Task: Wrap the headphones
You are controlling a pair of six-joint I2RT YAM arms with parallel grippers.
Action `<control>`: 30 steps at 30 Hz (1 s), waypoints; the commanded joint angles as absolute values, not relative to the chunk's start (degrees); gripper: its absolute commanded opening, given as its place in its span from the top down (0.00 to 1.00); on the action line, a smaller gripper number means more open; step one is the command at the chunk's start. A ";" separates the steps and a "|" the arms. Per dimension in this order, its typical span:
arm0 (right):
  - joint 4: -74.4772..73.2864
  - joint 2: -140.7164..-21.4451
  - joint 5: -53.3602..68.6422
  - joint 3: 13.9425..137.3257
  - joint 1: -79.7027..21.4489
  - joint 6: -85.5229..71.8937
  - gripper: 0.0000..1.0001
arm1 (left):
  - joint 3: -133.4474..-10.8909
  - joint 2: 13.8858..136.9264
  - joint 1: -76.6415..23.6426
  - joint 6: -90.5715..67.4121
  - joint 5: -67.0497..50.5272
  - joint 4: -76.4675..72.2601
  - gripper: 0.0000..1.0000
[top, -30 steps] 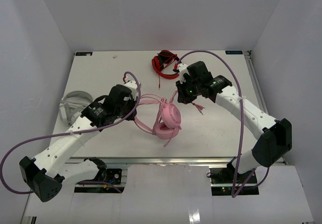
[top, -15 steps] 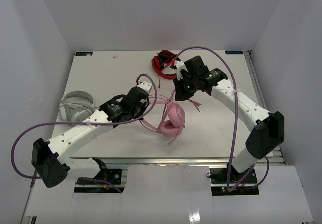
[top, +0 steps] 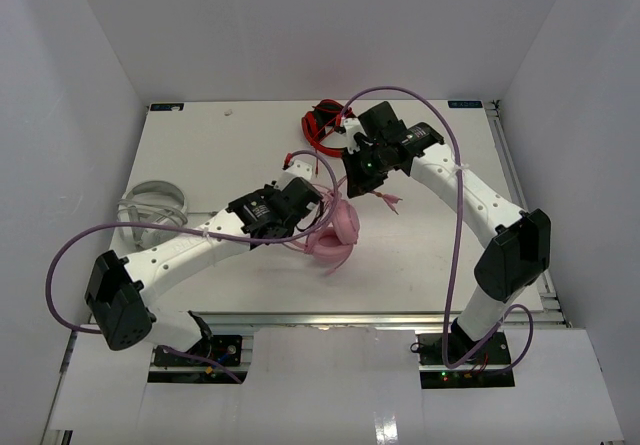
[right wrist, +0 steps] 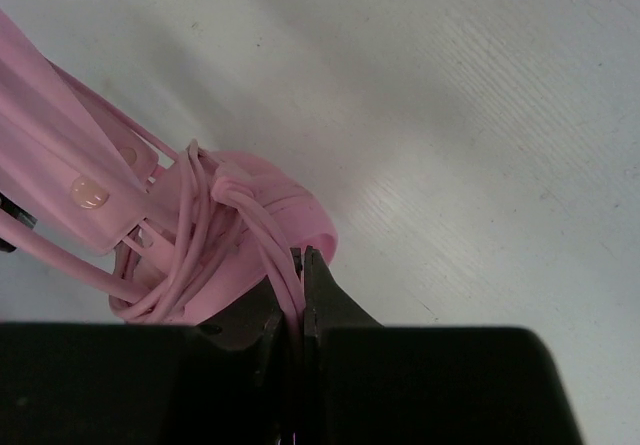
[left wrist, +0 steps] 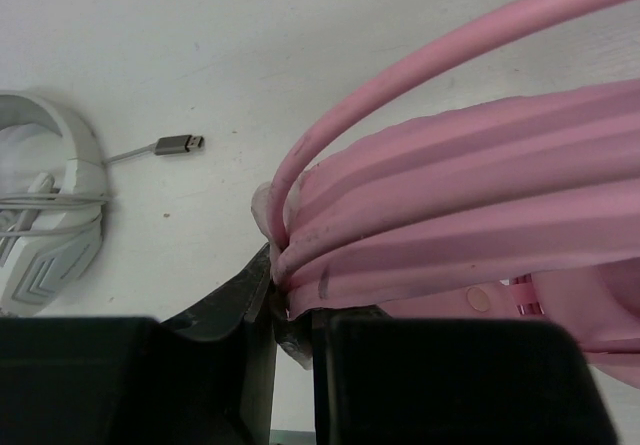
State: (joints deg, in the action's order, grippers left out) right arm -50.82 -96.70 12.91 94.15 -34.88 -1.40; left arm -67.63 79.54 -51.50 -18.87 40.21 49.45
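The fingers of the left gripper (left wrist: 293,310) are pinched narrow on the headband (left wrist: 450,215) of the headphones (top: 338,230), and those of the right gripper (right wrist: 301,265) are closed almost tip to tip on a strand of the thin pink cable (right wrist: 272,265). On the white table (top: 430,255) both arms now meet near the middle. Over the last second the left arm has swung right across the board, carrying the headband with it, while the right arm has drawn in and back toward the far edge, so the two wrists sit much closer together than they did. The headphones themselves have barely shifted and hang between the grippers, both ear cups held above the surface. The red-and-black headphones (top: 322,125) at the far edge and the grey-white headphones (left wrist: 40,215) to the left, with their loose metal plug (left wrist: 180,145), lie untouched. The right wrist view shows several cable turns already bunched around the band beside the cup, so the wrapping looks well under way. This closing-in probably lays another loop, with the left hand as anchor. A short pink-red end (top: 385,200) hangs just past the right gripper; whether it is the plug cannot be told.
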 commanded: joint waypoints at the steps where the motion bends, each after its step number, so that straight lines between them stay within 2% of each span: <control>1: -49.39 -94.90 16.32 97.41 -33.63 -1.79 0.92 | -69.46 81.14 -51.50 -21.35 51.01 60.45 1.00; 10: -49.39 -92.82 21.97 96.24 -33.66 -1.93 0.92 | -73.86 86.76 -51.50 -32.22 60.86 71.18 1.00; 18: -46.85 -93.21 31.69 94.59 -33.66 -3.57 0.92 | -76.76 88.43 -51.43 -40.41 64.49 78.24 1.00; 22: -40.66 -91.45 37.69 88.97 -33.70 -7.49 0.92 | -78.91 88.39 -51.42 -44.03 61.72 78.58 1.00; 30: -19.27 -85.89 43.53 75.31 -35.51 -23.73 0.91 | -79.32 85.14 -51.01 -38.52 46.52 64.90 1.00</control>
